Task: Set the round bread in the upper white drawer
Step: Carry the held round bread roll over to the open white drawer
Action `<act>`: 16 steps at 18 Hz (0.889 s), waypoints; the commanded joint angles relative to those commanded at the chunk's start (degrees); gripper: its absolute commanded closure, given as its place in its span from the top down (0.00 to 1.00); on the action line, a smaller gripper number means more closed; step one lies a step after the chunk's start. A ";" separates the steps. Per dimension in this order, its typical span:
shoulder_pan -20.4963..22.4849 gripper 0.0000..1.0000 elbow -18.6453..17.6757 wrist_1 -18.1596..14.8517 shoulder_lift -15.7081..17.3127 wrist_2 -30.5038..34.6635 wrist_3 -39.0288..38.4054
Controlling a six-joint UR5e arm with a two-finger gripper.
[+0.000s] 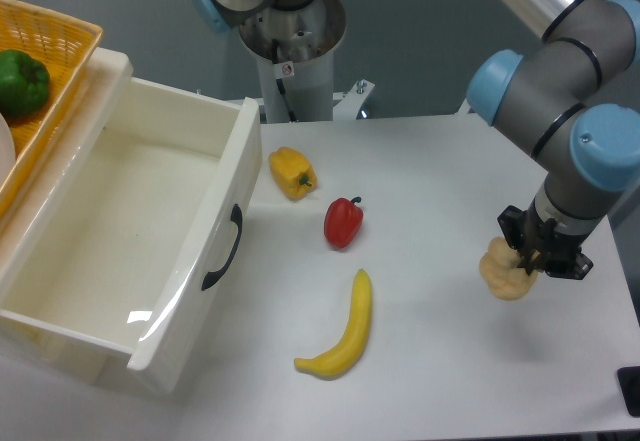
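The round bread [503, 275] is a tan lumpy bun at the right side of the table. My gripper [530, 258] is shut on the round bread from above, with its dark fingers over the bun's top right. The bun hangs well above the table. The upper white drawer [190, 251] stands pulled open at the left, its inside bare, with a curved black handle [224, 248] on its front panel. The drawer is far to the left of the gripper.
A yellow pepper [291, 173], a red pepper [343, 222] and a banana [343, 331] lie on the white table [450, 161] between drawer and gripper. A yellow woven basket [60, 51] with a green pepper [20, 81] sits behind the drawer. The arm's base [290, 31] stands at the back.
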 joint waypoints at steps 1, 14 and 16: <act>0.00 0.00 -0.26 0.00 0.09 0.00 0.00; -6.23 0.00 -3.77 -0.09 6.93 -8.07 -11.41; -7.55 0.00 -4.22 -0.09 9.13 -10.36 -15.62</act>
